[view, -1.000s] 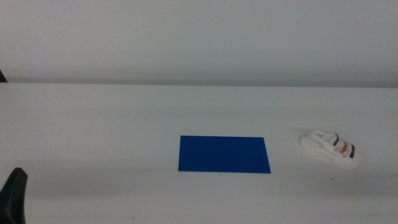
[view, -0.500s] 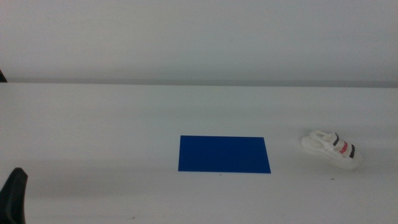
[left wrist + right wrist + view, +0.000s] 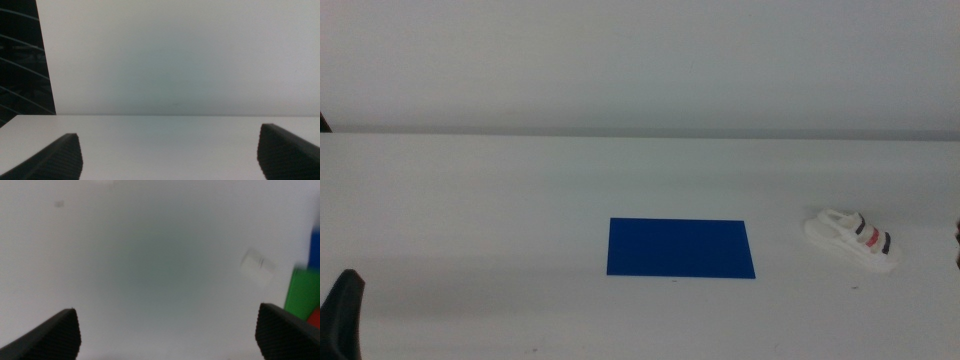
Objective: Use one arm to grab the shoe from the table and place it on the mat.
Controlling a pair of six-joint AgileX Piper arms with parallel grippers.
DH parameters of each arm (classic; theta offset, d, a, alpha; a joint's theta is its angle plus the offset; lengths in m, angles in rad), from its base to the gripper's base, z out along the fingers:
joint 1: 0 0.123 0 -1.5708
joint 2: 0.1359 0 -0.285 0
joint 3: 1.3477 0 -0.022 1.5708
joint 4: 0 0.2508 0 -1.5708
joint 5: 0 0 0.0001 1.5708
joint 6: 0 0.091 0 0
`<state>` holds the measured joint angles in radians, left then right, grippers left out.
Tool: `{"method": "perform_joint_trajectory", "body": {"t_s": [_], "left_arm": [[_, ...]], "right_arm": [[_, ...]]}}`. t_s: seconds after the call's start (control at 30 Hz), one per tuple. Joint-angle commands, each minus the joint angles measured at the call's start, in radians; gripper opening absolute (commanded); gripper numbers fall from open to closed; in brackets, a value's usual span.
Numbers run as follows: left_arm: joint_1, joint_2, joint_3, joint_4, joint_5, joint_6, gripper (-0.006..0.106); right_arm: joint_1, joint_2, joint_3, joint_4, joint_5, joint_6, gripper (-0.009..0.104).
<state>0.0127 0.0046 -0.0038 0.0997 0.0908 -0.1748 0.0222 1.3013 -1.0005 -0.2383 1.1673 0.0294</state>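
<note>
The shoe [image 3: 852, 238], white with dark and red straps, lies on the table [image 3: 500, 200] at the right. To its left, a short gap away, lies the flat blue mat [image 3: 681, 248] with nothing on it. My left gripper [image 3: 342, 315] shows only as a dark tip at the bottom left corner, far from both. Its jaws stand wide apart in the left wrist view, left gripper [image 3: 170, 150] holding nothing. My right gripper [image 3: 167, 330] is open too, in a blurred view that shows neither shoe nor mat.
A thin dark sliver [image 3: 957, 235] shows at the right picture edge, beyond the shoe. A pale wall [image 3: 640, 60] rises behind the table's far edge. Blurred green, blue and red shapes [image 3: 302, 292] sit at one side of the right wrist view.
The left gripper tip at the bottom left has not moved. A dark sliver has appeared at the right edge. Shoe and mat have not moved.
</note>
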Motion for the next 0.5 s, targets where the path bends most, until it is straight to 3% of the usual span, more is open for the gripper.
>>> {"method": "perform_joint_trajectory", "body": {"t_s": [0.0, 0.17, 0.47], "left_arm": [[-0.002, -0.041, 0.043, -0.002, -0.011, -0.006, 0.094], [-0.002, -0.041, 0.043, -0.002, -0.011, -0.006, 0.094], [-0.002, -0.041, 0.043, -0.002, -0.011, -0.006, 0.094]], "right_arm": [[-0.030, 0.081, -0.082, 0.006, -0.018, -0.130, 0.093], [-0.063, 0.262, -0.263, 0.130, -0.042, -0.505, 0.093], [-0.041, 0.544, -0.363, 0.267, -0.150, -0.863, 0.093]]}}
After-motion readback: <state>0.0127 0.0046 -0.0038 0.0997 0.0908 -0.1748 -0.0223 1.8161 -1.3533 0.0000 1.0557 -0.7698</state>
